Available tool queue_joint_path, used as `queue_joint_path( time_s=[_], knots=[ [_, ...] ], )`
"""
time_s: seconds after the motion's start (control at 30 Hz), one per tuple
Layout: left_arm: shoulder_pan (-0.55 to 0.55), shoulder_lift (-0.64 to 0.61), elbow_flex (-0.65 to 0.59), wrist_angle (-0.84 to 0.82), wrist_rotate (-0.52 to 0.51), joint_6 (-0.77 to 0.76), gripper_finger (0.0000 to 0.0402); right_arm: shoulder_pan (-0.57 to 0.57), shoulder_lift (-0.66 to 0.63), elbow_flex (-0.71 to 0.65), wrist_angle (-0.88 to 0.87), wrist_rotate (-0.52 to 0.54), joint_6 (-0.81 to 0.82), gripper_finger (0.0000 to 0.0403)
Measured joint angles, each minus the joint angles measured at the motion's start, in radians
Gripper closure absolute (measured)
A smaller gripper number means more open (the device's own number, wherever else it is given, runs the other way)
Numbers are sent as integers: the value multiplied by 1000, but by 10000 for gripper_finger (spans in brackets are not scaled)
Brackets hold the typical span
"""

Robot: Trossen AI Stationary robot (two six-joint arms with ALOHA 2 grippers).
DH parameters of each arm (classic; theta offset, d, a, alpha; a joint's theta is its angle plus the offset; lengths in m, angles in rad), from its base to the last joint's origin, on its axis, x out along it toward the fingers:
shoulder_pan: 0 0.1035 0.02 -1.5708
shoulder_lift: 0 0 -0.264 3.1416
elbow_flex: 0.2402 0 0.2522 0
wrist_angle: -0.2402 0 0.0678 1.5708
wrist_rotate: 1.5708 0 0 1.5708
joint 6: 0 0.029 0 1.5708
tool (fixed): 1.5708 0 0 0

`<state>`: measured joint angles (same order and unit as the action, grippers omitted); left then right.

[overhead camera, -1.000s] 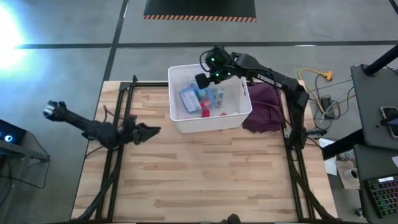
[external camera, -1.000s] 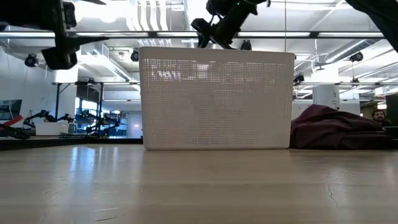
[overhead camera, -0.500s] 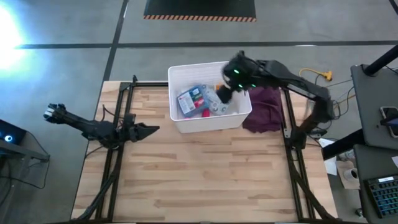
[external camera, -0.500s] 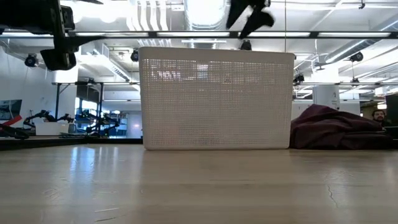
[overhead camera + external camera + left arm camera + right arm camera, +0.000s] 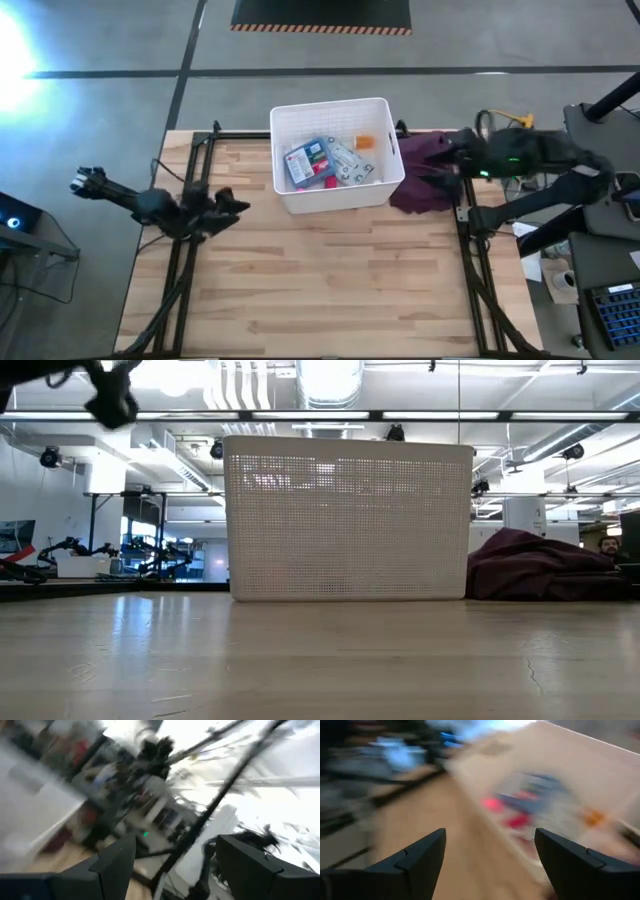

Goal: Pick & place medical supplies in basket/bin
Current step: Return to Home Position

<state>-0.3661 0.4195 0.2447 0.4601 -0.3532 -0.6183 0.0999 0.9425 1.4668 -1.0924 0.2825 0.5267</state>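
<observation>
My right gripper (image 5: 443, 162) has swung clear of the white bin (image 5: 338, 196) — fingers wide, empty — left gripper (image 5: 232, 205) likewise; first-aid box (image 5: 308, 160) inside, packing looks finished.

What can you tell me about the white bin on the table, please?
The white bin is a rectangular plastic tub with finely perforated walls and a broad rim. It stands upright at the wooden table's far edge, holding a blue first-aid box and other small supplies. A dark purple cloth lies beside its right wall.
</observation>
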Motion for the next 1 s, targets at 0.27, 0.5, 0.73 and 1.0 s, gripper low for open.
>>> queue_joint_path(
  time_s=[0.27,0.5,0.73,1.0],
  knots=[
    [1,-40,-14,97,135,373,146,290,-336,-421,454,-146,-130,107],
    [24,-118,-104,121,138,366,146,308,-564,-804,834,8,-217,105],
    [80,-263,-213,128,137,329,146,247,-729,-1083,984,80,-173,111],
    [130,-413,-231,-18,134,306,146,151,-943,-1334,1102,-1,-125,102]
  ],
)
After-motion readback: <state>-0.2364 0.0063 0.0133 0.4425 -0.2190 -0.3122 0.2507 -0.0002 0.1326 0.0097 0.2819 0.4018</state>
